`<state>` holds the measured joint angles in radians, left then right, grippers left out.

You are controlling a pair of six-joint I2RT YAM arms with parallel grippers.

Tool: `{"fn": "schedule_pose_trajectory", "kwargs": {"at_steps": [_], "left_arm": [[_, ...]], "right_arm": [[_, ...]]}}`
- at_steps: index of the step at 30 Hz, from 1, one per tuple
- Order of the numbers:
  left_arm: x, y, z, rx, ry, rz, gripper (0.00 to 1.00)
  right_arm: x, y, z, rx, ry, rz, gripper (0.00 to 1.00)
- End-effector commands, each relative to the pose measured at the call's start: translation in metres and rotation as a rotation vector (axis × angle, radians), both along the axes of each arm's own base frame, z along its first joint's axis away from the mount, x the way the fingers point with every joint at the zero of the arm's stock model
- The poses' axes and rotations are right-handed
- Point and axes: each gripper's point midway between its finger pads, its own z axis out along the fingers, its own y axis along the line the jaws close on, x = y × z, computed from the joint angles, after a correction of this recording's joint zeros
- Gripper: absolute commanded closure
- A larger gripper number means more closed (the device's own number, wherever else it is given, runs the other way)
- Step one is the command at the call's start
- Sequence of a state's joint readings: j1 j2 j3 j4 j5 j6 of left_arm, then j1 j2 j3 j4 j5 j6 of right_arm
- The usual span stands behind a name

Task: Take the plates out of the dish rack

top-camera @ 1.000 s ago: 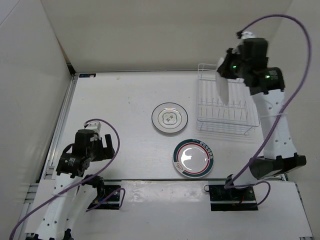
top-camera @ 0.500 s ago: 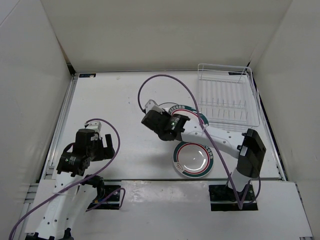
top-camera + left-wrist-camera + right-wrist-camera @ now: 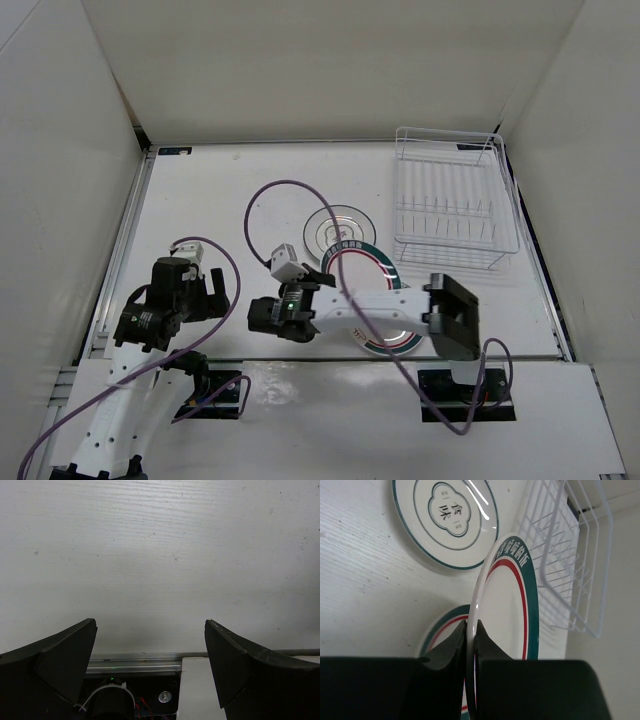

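My right gripper [image 3: 471, 622] is shut on the rim of a white plate with a green lettered band and a red line [image 3: 512, 600], holding it on edge above the table. In the top view that gripper [image 3: 318, 283] and plate [image 3: 362, 252] are at centre front. Under it a second green-banded plate [image 3: 437, 630] lies flat [image 3: 393, 346]. A plate with a thin rim line and a centre motif [image 3: 445, 520] lies flat further back [image 3: 335, 226]. The white wire dish rack [image 3: 455, 215] stands at the back right, with no plate showing in it. My left gripper [image 3: 150, 625] is open and holds nothing, at the front left [image 3: 210, 290].
White walls close in the table on the left, back and right. My right arm [image 3: 380, 308] stretches across the front middle, with its purple cable [image 3: 262, 200] looping over the table. A metal rail and a black mount [image 3: 145, 690] lie under the left gripper.
My right arm has carried the green-banded plate from the rack at the back right to the centre front. The left arm has not moved.
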<state>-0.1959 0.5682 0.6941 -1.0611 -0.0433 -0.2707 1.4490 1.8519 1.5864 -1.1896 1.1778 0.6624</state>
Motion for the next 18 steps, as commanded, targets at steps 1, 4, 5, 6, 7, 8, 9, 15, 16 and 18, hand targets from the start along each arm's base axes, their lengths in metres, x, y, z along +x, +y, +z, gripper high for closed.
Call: {"fn": "schedule_pose_trajectory", "kwargs": {"at_steps": [1, 4, 5, 6, 7, 8, 9, 15, 16, 18], "left_arm": [[0.003, -0.001, 0.001, -0.004, -0.017, -0.008, 0.0], [0.004, -0.002, 0.002, -0.008, -0.019, -0.011, 0.0], [0.004, -0.003, 0.002, -0.009, -0.022, -0.013, 0.0], [0.004, -0.002, 0.001, -0.009, -0.019, -0.01, 0.0], [0.002, -0.002, 0.0, -0.007, -0.017, -0.009, 0.0], [0.003, -0.002, 0.002, -0.006, -0.023, -0.011, 0.0], [0.003, -0.002, 0.002, -0.008, -0.024, -0.008, 0.0], [0.003, -0.003, 0.002, -0.01, -0.022, -0.014, 0.0], [0.003, -0.003, 0.003, -0.012, -0.027, -0.013, 0.0], [0.003, -0.002, 0.001, -0.01, -0.024, -0.012, 0.0]], "right_arm": [[0.005, -0.051, 0.019, -0.223, -0.134, -0.103, 1.0], [0.004, -0.059, 0.009, -0.23, -0.126, -0.126, 1.0], [0.003, -0.067, 0.003, -0.249, -0.12, -0.134, 1.0], [0.002, -0.068, 0.001, -0.24, -0.119, -0.142, 1.0], [0.002, -0.072, -0.001, -0.245, -0.12, -0.146, 1.0], [0.0, -0.077, -0.006, -0.27, -0.119, -0.145, 1.0], [-0.001, -0.081, -0.008, -0.26, -0.113, -0.156, 1.0], [-0.008, -0.1, -0.026, -0.302, -0.091, -0.187, 1.0], [-0.008, -0.102, -0.028, -0.308, -0.087, -0.194, 1.0], [-0.01, -0.106, -0.035, -0.331, -0.081, -0.202, 1.0]]}}
